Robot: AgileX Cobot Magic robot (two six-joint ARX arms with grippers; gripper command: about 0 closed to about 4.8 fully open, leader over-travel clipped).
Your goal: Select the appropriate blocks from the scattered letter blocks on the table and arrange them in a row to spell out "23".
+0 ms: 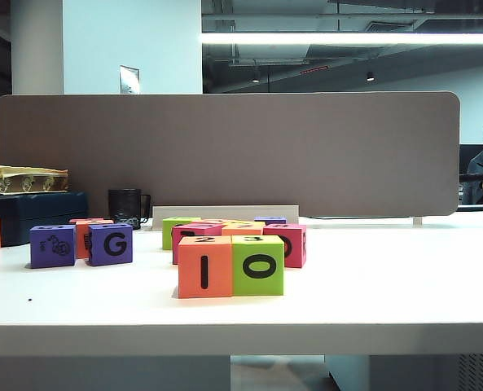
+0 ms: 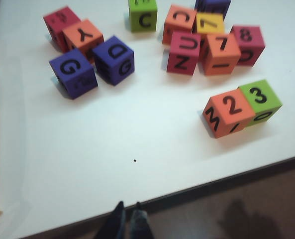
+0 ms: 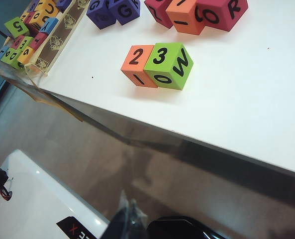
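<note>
Because the orange block (image 2: 229,113) and green block (image 2: 259,101) touch near the surface's (image 1: 388,301) front edge, reading "23", both pincers hang clear: left pincer (image 2: 128,217) narrow, right pincer (image 3: 132,219) indiscernible.

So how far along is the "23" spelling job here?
It looks done: the orange block showing 2 and the green block showing 3 sit touching in a row near the table edge. Nothing is in hand; the left gripper is shut and empty, off the table, and the right gripper hangs above table height.
</note>
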